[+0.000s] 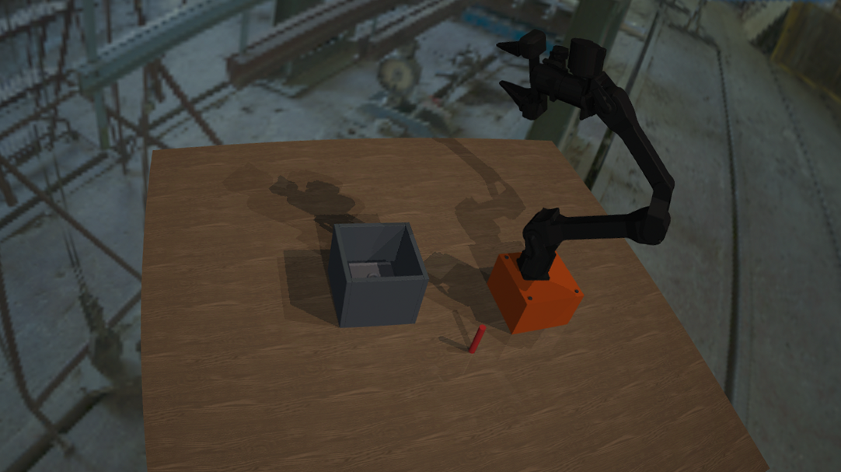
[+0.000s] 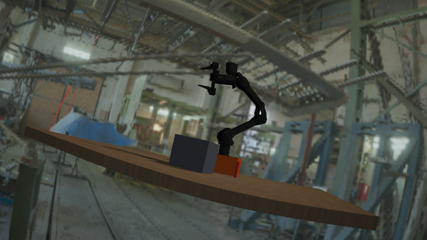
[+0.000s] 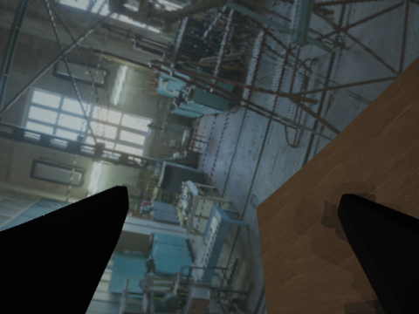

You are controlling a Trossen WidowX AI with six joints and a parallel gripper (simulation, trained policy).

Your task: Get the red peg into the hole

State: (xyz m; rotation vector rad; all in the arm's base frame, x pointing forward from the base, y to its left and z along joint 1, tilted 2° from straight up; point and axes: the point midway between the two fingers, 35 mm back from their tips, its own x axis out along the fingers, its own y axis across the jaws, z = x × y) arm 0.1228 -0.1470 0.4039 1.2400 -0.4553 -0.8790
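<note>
The red peg (image 1: 476, 339) (image 2: 237, 169) stands upright on the table, right of the box and close to the orange base. The open grey box (image 1: 379, 305) (image 2: 187, 153) stands on the table. In the top view the light plate (image 1: 361, 269) shows at its bottom with part of a hole; the box's near wall hides the rest. My gripper (image 1: 499, 64) (image 2: 199, 76) (image 3: 236, 201) is open and empty, high above the table and pointing sideways, far above both box and peg. The wrist view shows neither peg nor box.
The orange base (image 1: 550, 312) (image 2: 225, 165) carries the black arm, behind the peg and right of the box. The wooden table (image 1: 389, 427) (image 2: 288, 193) (image 3: 297, 262) bears everything; its edge and a corner show in the wrist view. The box walls rise high around the plate.
</note>
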